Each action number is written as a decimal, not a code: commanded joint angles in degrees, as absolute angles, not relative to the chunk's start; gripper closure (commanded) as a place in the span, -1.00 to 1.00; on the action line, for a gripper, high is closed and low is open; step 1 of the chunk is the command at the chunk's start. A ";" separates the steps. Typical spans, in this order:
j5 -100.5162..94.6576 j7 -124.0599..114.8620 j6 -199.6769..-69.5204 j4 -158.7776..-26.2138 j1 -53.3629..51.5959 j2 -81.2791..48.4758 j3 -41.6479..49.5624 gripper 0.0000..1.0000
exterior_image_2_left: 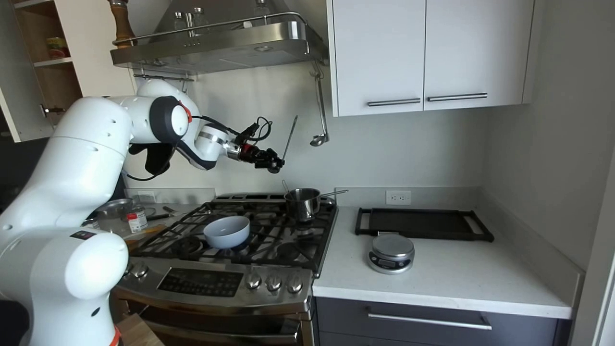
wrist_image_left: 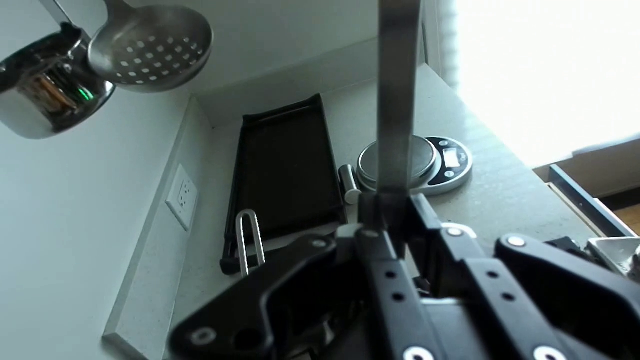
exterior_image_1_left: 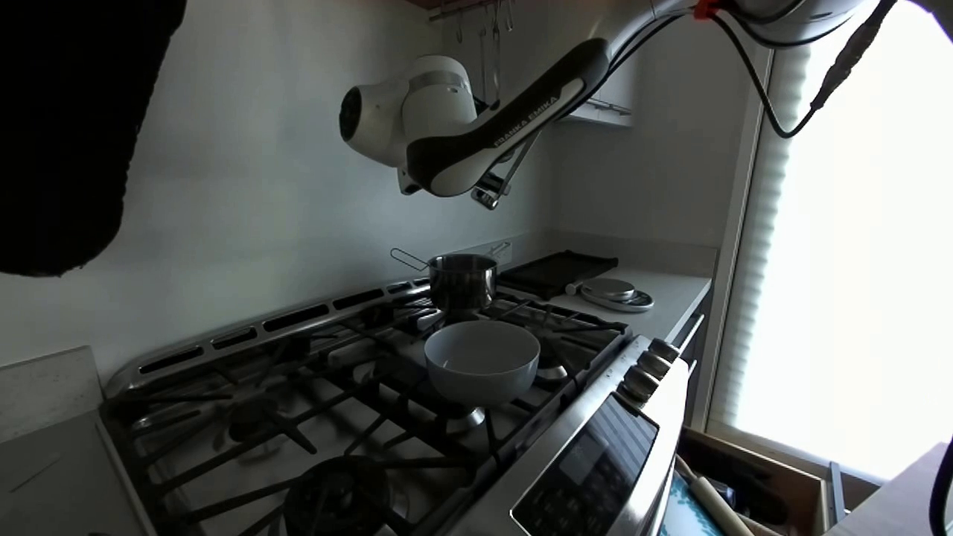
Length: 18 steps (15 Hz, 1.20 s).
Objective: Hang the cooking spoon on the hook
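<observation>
My gripper (exterior_image_2_left: 277,166) is shut on the flat metal handle of the cooking spoon (exterior_image_2_left: 290,137), in mid-air above the stove. The handle stands nearly upright and leans slightly. In the wrist view the spoon's handle (wrist_image_left: 397,100) rises from between the fingertips (wrist_image_left: 395,210) and leaves the top of the picture. The spoon's head cannot be made out clearly. In an exterior view several hooks (exterior_image_1_left: 459,33) hang from a rail (exterior_image_1_left: 465,9) at the top, beyond the arm. Hanging utensils (exterior_image_2_left: 321,113) are to the right of the spoon, under the range hood.
A range hood (exterior_image_2_left: 216,50) and white cabinets (exterior_image_2_left: 379,53) are above. A steel pot (exterior_image_2_left: 302,204) and a bowl (exterior_image_2_left: 227,232) stand on the stove. A slotted spoon (wrist_image_left: 155,50) and a shiny ladle (wrist_image_left: 60,90) hang at upper left. A black tray (wrist_image_left: 287,170) and scale (wrist_image_left: 440,165) lie on the counter.
</observation>
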State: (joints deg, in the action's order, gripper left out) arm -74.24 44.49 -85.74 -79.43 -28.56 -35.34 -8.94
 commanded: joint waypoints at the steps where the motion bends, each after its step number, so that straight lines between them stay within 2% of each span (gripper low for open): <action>1: -75.05 44.44 -85.08 -79.15 -27.46 -35.61 -10.45 0.66; 15: -75.14 44.44 -85.08 -79.11 -27.33 -35.68 -10.33 0.66; 16: -75.14 44.44 -85.08 -79.11 -27.33 -35.68 -10.33 0.91; 18: -76.31 46.41 -84.71 -78.51 -27.69 -35.79 -10.28 0.91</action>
